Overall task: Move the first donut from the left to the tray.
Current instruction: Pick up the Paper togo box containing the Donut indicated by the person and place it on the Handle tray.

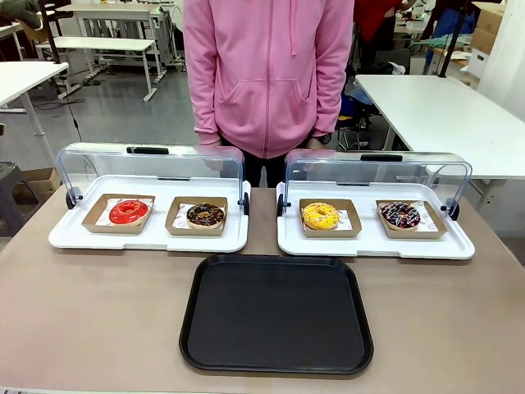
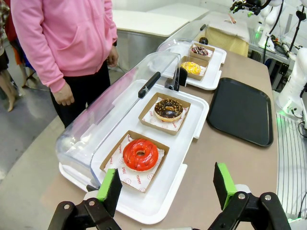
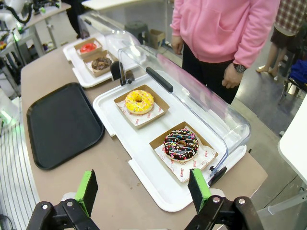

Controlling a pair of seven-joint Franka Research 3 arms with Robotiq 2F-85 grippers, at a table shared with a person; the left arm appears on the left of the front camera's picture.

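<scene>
Frontally, the red donut (image 1: pixel 129 212) is sitting on the leftmost white tray (image 1: pixel 66 238), with the black tray (image 1: pixel 279 316) lying nearer, mid-desk (image 1: pixel 98 328). Left wrist: the left gripper (image 2: pixel 168 184) is gaping wide, the donut lying just ahead, making this arm nearer. Right wrist: the right gripper (image 3: pixel 143 188) is also gaping wide, well apart from it.
</scene>
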